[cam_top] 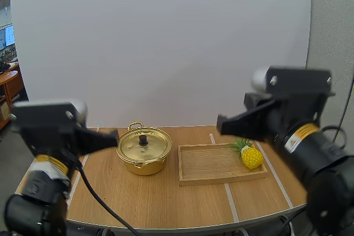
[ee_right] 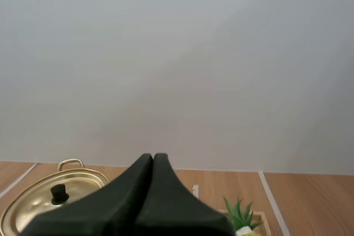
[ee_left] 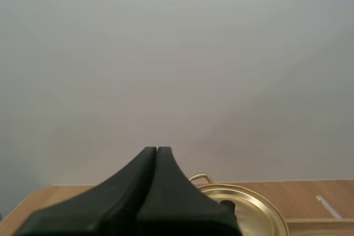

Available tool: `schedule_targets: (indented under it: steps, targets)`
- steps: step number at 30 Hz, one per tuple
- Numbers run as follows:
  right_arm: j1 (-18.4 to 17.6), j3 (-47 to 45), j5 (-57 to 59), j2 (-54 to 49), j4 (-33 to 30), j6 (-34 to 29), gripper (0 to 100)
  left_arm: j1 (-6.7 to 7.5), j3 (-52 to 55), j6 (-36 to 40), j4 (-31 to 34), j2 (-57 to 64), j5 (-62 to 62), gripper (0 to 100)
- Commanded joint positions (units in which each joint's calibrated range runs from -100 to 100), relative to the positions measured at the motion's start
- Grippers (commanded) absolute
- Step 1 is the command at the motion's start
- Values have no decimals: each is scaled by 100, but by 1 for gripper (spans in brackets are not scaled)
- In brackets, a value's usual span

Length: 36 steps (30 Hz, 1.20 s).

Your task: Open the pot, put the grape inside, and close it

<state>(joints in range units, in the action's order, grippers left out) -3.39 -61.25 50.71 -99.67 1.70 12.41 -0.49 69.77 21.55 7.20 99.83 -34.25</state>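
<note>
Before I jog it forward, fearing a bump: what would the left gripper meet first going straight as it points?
Likely the white panel behind the table: the left gripper, fingers shut, points out above the pot, not down at it. Height is hard to judge, though.

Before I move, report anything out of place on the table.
The task names a grape, but the only fruit is a yellow pineapple with green leaves at the right end of the shallow wooden tray. Nothing else stands out.
</note>
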Motion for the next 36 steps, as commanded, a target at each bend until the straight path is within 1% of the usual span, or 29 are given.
schedule_targets:
  steps: [1, 3, 5, 9, 11, 14, 17, 19, 21, 23, 36]
  targets:
    - [25, -2080, -2158, -33, -23, 27, 0, 266, 2218, -780, 81, 17, 2110, 0]
    - [25, -2465, -2497, -33, -23, 27, 0, 310, 2453, -794, 81, 17, 2183, 0]
    - [25, -2816, -2738, -33, -34, 27, 0, 318, 2680, -794, 81, 17, 2183, 0]
    - [25, -3242, -2774, -33, -31, 27, 0, 318, 3023, -794, 81, 17, 2202, 0]
    - [25, -3319, -2774, -33, -31, 27, 0, 318, 3023, -759, -48, 17, 1527, 0]
    - [25, -3420, -2628, -33, -49, 27, 0, 318, 3023, -759, -70, 17, 1156, 0]
    - [34, -3610, -2572, -33, -170, 27, 0, 318, 3023, -736, -98, 17, 640, 0]
    - [57, -3828, -2552, -33, -298, 27, 0, 318, 3023, -680, -98, 17, 501, 0]
    - [74, -3875, -2552, -33, -371, 27, 0, 318, 3023, -667, -98, 17, 481, 0]
    - [74, -3875, -1871, -33, -370, 13, 0, 318, 3023, -599, -98, 17, 426, 0]
    - [88, -3875, -1929, -33, -399, 13, 0, 318, 3023, -494, -99, 17, 522, 0]
